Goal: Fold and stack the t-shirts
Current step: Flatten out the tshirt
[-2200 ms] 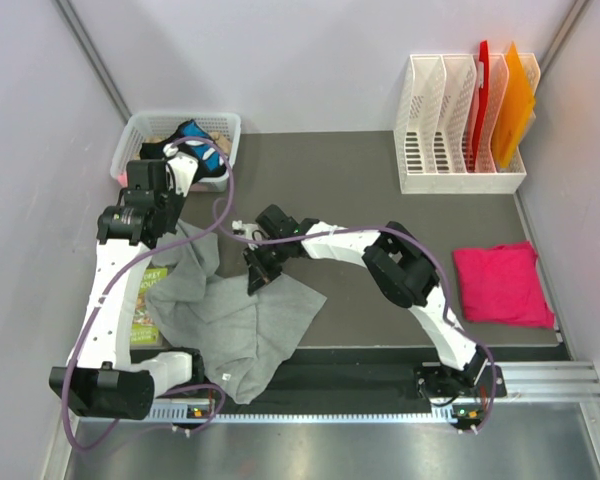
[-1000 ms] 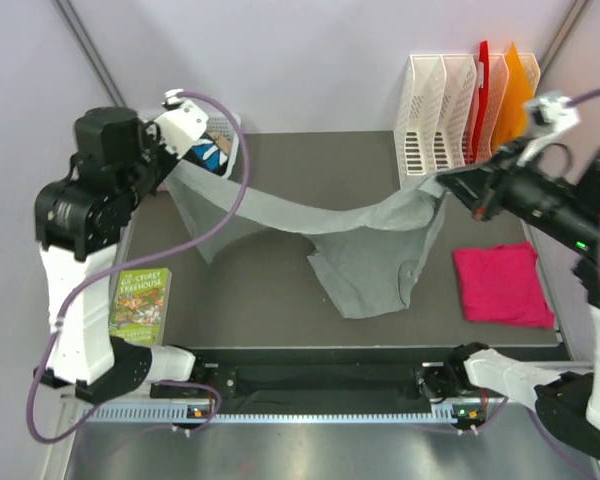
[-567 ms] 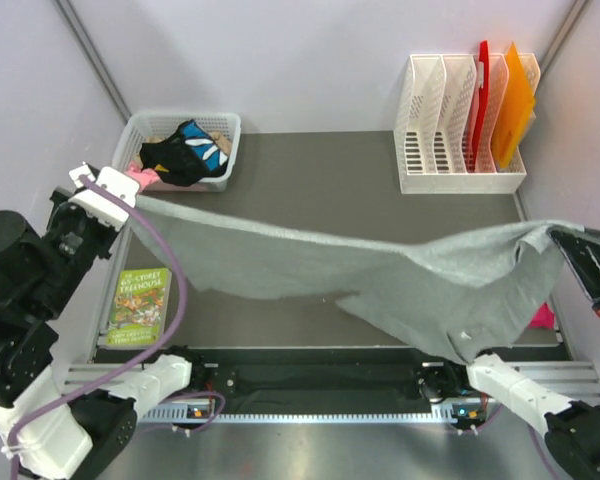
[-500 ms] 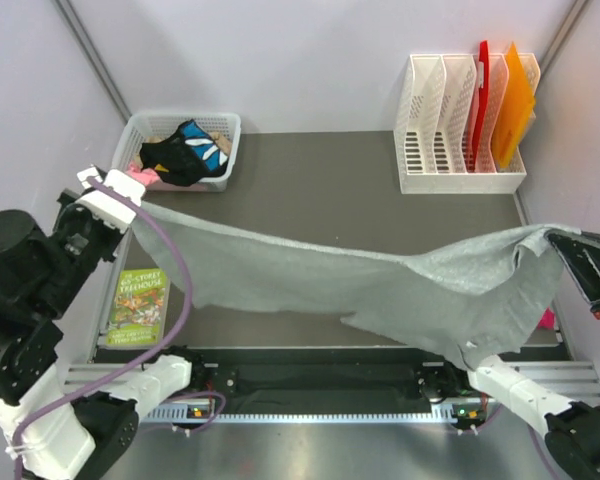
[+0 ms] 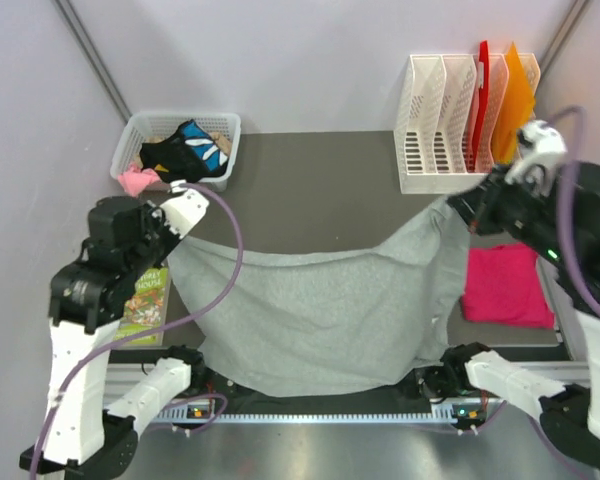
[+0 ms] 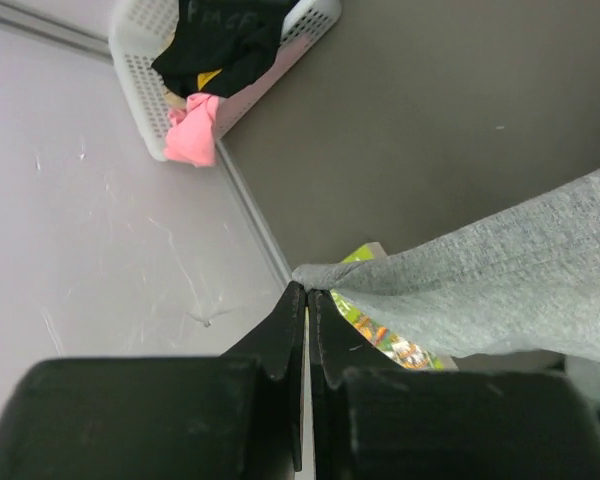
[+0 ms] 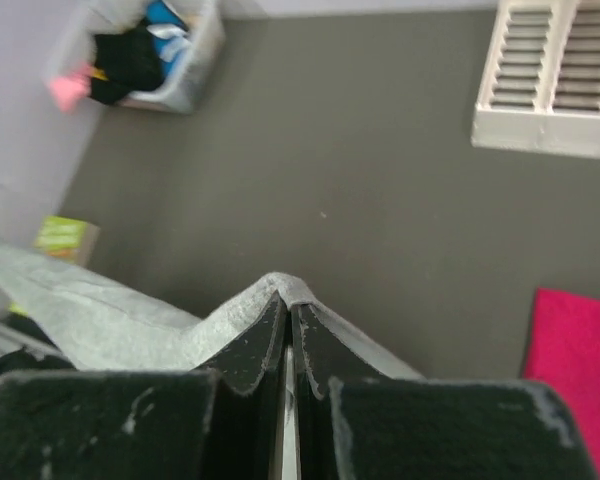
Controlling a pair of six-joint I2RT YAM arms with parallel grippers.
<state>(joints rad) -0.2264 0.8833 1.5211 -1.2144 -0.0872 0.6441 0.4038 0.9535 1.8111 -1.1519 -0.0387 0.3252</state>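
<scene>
Left end effector [image 6: 307, 292] and right end effector [image 7: 286, 300] pinch the grey t-shirt [image 5: 320, 310] by thin edges. Either grip may slip, dropping it past the near edge of the counter [image 5: 320, 180].

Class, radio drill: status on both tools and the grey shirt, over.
Both shut on the grey shirt: left tool, right tool. Shirt hangs spread between them. Close by: book at its left edge, pink shirt at right.

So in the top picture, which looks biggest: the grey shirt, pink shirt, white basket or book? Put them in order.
Grey shirt: largest by far.
White basket and pink shirt: about alike, shirt partly hidden, so unranked.
Book: smallest showing, partly behind the left arm.
</scene>
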